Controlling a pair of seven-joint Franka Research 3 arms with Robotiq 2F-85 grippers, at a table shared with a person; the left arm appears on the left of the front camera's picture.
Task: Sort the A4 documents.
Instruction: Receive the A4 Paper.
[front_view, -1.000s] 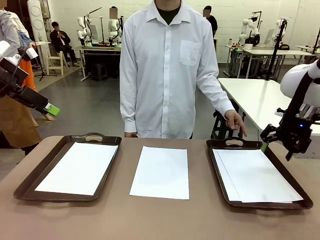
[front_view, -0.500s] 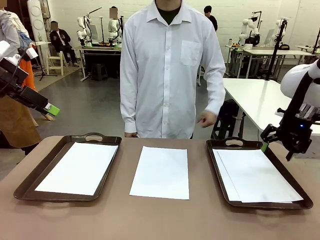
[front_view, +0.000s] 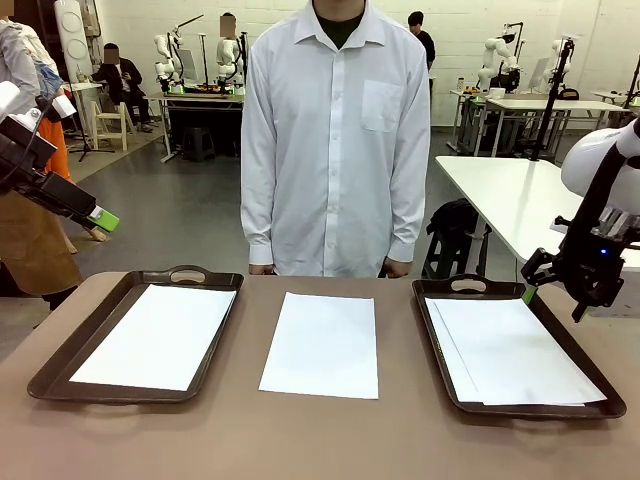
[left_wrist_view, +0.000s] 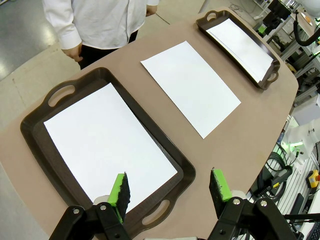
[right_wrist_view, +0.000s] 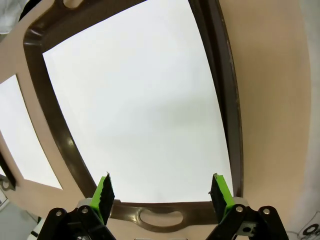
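jaws wide and empty on left gripper (left_wrist_view: 170, 188) and right gripper (right_wrist_view: 163, 193); paper sheets: one in left tray (front_view: 60, 365), one on table (front_view: 320, 440) between trays, several in right tray (front_view: 440, 350).

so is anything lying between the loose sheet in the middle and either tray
Nothing visible does. The loose sheet lies flat on bare table, with open tabletop between it and the left tray and the right tray.

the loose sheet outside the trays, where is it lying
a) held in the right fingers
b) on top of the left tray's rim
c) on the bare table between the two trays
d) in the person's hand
c: the loose sheet lies flat on the bare table, apart from the left tray and the right tray.
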